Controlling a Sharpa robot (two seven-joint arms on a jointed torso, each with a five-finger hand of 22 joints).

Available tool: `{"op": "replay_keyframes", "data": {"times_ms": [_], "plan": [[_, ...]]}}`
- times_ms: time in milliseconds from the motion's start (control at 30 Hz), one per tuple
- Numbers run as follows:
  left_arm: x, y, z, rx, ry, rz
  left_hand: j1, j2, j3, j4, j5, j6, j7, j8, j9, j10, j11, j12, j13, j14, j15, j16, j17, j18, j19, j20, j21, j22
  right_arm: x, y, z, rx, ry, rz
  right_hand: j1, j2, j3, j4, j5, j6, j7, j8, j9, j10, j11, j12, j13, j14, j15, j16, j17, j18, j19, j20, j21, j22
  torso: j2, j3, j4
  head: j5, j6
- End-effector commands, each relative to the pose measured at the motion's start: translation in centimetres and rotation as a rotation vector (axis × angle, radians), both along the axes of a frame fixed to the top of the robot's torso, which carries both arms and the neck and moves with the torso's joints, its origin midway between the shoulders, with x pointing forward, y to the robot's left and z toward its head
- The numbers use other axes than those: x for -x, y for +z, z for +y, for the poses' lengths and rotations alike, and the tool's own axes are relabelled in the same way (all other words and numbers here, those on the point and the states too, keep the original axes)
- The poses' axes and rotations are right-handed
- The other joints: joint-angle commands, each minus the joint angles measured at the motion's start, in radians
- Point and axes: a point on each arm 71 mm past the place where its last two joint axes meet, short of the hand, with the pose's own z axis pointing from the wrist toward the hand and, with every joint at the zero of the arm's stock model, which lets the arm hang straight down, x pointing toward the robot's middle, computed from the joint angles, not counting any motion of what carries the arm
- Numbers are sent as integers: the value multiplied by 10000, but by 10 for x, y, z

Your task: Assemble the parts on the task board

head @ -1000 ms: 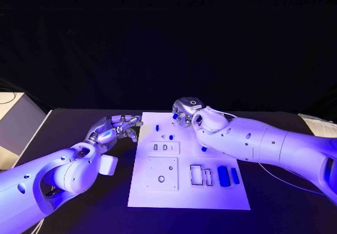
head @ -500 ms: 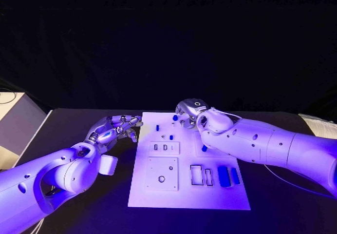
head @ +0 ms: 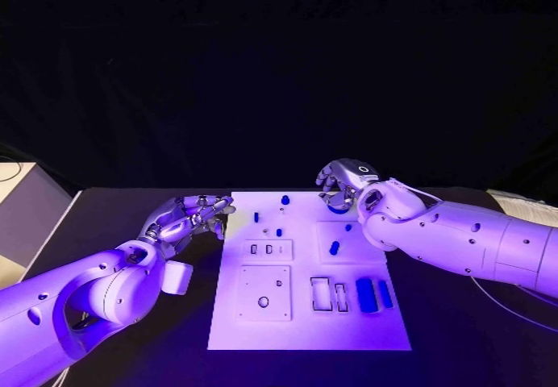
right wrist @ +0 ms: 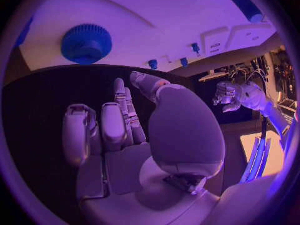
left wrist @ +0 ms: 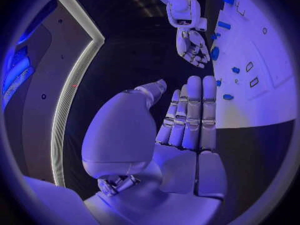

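We see the white rectangular task board (head: pixel 305 326) lying flat in the middle of the black surface (head: pixel 465 339), small blue parts (head: pixel 368 293) on it. Our left hand (head: pixel 186 216) hovers just beside its left edge, fingers (left wrist: pixel 190 115) straight, close together, holding nothing. Our right hand (head: pixel 344 179) hangs over the far right corner, fingers (right wrist: pixel 103 127) loosely curled, empty.

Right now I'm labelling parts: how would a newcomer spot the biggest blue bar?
Find the white task board on the black table, then its near right part. The long blue bar lies there, right of two empty rectangular slots, thicker than the slim blue bar beside it.
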Motion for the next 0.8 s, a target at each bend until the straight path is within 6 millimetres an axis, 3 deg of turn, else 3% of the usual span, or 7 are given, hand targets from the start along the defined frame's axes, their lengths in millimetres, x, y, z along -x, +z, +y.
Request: {"op": "replay_keyframes", "data": {"times_ms": [33, 100, 167, 200, 233, 533, 800], "plan": [[0, 0, 0, 61, -176, -98, -65, 59, 60, -8, 6, -40, 53, -45, 11, -24, 4, -44, -4, -53, -9, 57, 5, 141, -57, -10, 41, 12, 1, 1, -13, -1362, -207, 498, -25, -129, -347, -41, -5, -57, 10, -60, 1, 684, -132, 436, 316, 51, -133, 228, 386, -156, 183, -59, 235, 635, -29, 55, -93, -33, -38], [-1, -1, 0, 54, -156, -89, -65, 59, 60, -8, 6, -40, 53, -45, 11, -24, 4, -44, -4, -53, -9, 57, 5, 141, -57, -10, 41, 12, 2, 1, -21, -1472, -273, 754, 128, -44, -1443, -247, 102, -27, -156, -98, 10, 1253, -308, 2902, 2565, 135, -298, 517, 817, -227, 317, -224, 477, 957, -41, 64, -113, -82, -43], [-1, -1, 1, 51, -143, -79, -65, 59, 60, -8, 6, -40, 53, -45, 11, -24, 4, -44, -4, -53, -9, 57, 5, 141, -57, -10, 41, 12, 2, 0, -27, -1490, -313, 1021, 247, 150, -1953, 10, 150, -98, -115, -203, -20, 1275, -260, 9049, 8955, 253, -219, 909, 1537, -323, 501, -209, 804, 1397, -51, 78, -123, -101, -35], [-1, -2, 1, 50, -139, -75, -65, 59, 60, -8, 6, -40, 53, -45, 11, -24, 4, -44, -4, -53, -9, 57, 5, 141, -57, -10, 41, 12, 2, -1, -29, -1479, -325, 1136, 365, 184, -2337, 241, 171, -174, -102, -255, -36, 1436, -81, 11896, 11956, 350, -138, 1269, 2225, -395, 644, -121, 1054, 1728, -55, 83, -127, -102, -31], [-1, -2, 1, 49, -136, -70, -65, 59, 60, -8, 6, -40, 53, -45, 11, -24, 4, -44, -4, -53, -9, 57, 5, 141, -57, -10, 41, 12, 2, -1, -31, -1447, -337, 1275, 375, 250, -2450, 369, 199, -184, 20, -263, -41, 1550, -91, 12436, 12532, 389, -184, 1396, 2477, -418, 671, -13, 1102, 1794, -49, 78, -121, -102, -31], [-1, -4, 0, 68, -176, -36, -65, 59, 60, -8, 6, -40, 53, -45, 11, -24, 4, -44, -4, -53, -9, 57, 5, 141, -57, -10, 41, 12, -2, -8, -38, -953, -539, 2156, 698, 393, -3385, 1043, 278, -255, 159, -297, -85, 2618, 60, 14334, 14623, 728, 82, 2290, 4731, -611, 1066, 123, 1725, 2599, -32, 56, -104, -158, -14], [-1, -4, -1, 85, -211, -24, -65, 59, 60, -8, 6, -40, 53, -45, 11, -24, 4, -44, -4, -53, -9, 57, 5, 141, -57, -10, 41, 12, -7, -12, -40, -617, -724, 2543, 851, 433, -3645, 1211, 375, -294, 190, -312, -100, 2649, 95, 14369, 14661, 778, 121, 2398, 5059, -618, 1081, 162, 1746, 2626, -31, 30, -87, -171, -86]]}}
